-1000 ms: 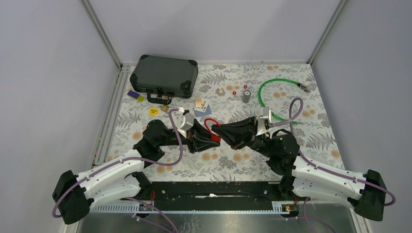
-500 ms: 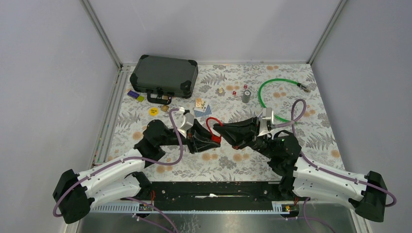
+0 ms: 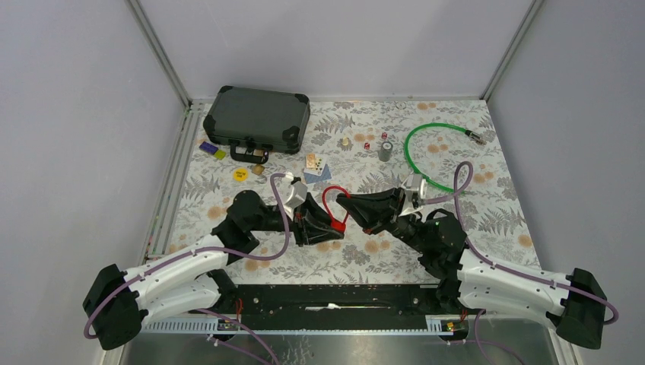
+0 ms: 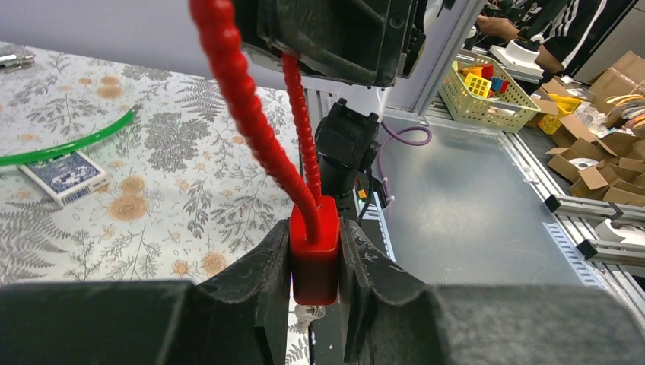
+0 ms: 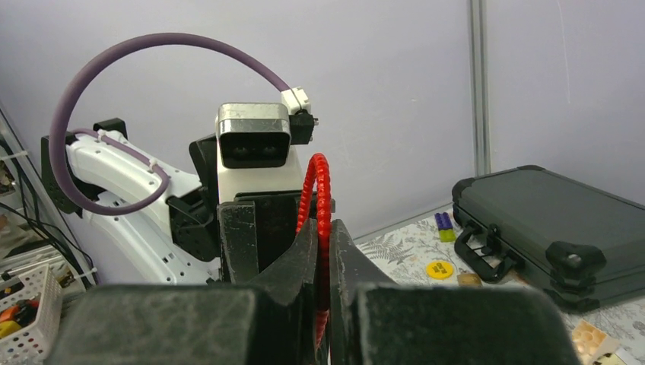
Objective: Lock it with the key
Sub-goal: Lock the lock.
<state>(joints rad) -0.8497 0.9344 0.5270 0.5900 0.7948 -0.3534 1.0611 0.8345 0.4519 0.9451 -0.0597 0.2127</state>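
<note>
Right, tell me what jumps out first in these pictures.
The red ribbed cable lock at the middle of the floral table stands out first. The left gripper clamps its block-shaped body, and the shut right gripper meets its loop from the other side. Behind them a dark hard-shell case lies at the far left and a green cable loop at the far right.

the left gripper (image 4: 314, 257) pinches a red rectangular plastic lock body (image 4: 313, 232) between its black fingers (image 4: 262, 275); a red ribbed cable shackle (image 4: 242, 91) rises from it, ahead of the fingertips, to the right gripper's black fingers above.
</note>
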